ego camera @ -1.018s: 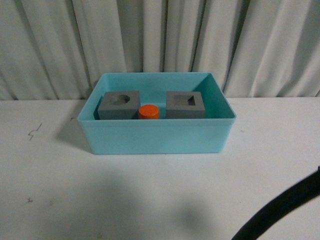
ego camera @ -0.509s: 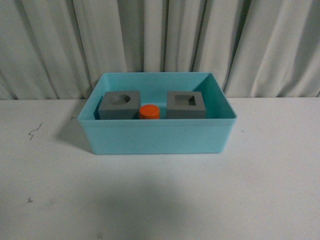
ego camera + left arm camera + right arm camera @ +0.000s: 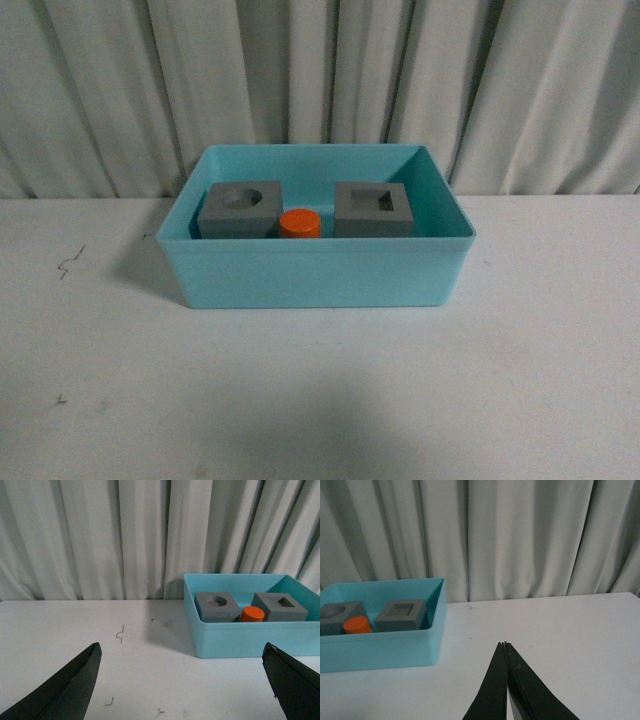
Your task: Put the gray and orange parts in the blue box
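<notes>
The blue box (image 3: 315,275) stands on the white table at the back centre, and it holds all three parts. Inside it, a gray cube with a round recess (image 3: 238,210) is at the left, a gray cube with a square recess (image 3: 374,209) at the right, and the orange cylinder (image 3: 299,223) between them. Neither arm shows in the front view. My left gripper (image 3: 182,652) is open over bare table, apart from the blue box (image 3: 250,637). My right gripper (image 3: 505,644) is shut on nothing, to the right of the blue box (image 3: 380,650).
A pleated white curtain (image 3: 320,80) hangs close behind the box. The white table (image 3: 320,400) carries small dark scuff marks (image 3: 68,265) at the left.
One second ago a black arm crossed the lower right corner of the front view; it left the view half a second ago. The box and parts have not moved.
</notes>
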Available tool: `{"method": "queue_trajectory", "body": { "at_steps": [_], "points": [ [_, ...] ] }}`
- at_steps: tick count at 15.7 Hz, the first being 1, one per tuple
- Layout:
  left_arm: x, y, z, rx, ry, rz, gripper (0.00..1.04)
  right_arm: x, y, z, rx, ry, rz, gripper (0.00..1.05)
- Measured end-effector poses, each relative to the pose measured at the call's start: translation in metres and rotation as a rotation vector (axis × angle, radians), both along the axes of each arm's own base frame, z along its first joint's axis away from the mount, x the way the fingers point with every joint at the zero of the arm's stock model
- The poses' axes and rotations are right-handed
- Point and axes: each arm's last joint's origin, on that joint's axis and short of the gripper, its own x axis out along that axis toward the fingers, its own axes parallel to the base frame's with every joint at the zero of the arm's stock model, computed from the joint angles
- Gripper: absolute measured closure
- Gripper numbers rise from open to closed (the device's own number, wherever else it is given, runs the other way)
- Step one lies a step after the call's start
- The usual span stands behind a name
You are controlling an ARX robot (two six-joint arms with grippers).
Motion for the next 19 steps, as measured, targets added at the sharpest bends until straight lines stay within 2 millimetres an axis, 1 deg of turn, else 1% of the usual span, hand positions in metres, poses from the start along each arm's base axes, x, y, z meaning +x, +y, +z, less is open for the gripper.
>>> {"method": "queue_trajectory", "body": {
  "at_steps": [2, 3, 4, 6, 15, 17, 18, 19],
  "points": [
    [0.000, 0.000, 0.000, 0.000, 0.000, 0.000, 0.07, -0.004, -0.003, 0.002, 0.001, -0.006, -0.002, 1.03],
    [0.000, 0.000, 0.000, 0.000, 0.000, 0.000, 0.07, -0.006, -0.008, 0.002, -0.001, -0.006, 0.015, 1.03],
    [0.000, 0.000, 0.000, 0.000, 0.000, 0.000, 0.07, -0.008, -0.015, 0.002, 0.000, -0.008, -0.023, 1.03],
    [0.000, 0.000, 0.000, 0.000, 0.000, 0.000, 0.07, -0.012, -0.014, 0.003, -0.001, -0.012, 0.003, 1.03],
    [0.000, 0.000, 0.000, 0.000, 0.000, 0.000, 0.07, -0.025, -0.014, 0.003, -0.001, -0.012, 0.003, 1.03],
    [0.000, 0.000, 0.000, 0.000, 0.000, 0.001, 0.07, -0.033, -0.014, -0.004, -0.001, 0.038, 0.003, 1.03],
    [0.000, 0.000, 0.000, 0.000, 0.001, 0.000, 0.07, -0.036, -0.014, 0.002, -0.001, -0.024, 0.003, 1.03],
    [0.000, 0.000, 0.000, 0.000, -0.002, 0.000, 0.07, -0.036, -0.014, -0.001, -0.001, 0.001, 0.003, 1.03]
  ]
}}
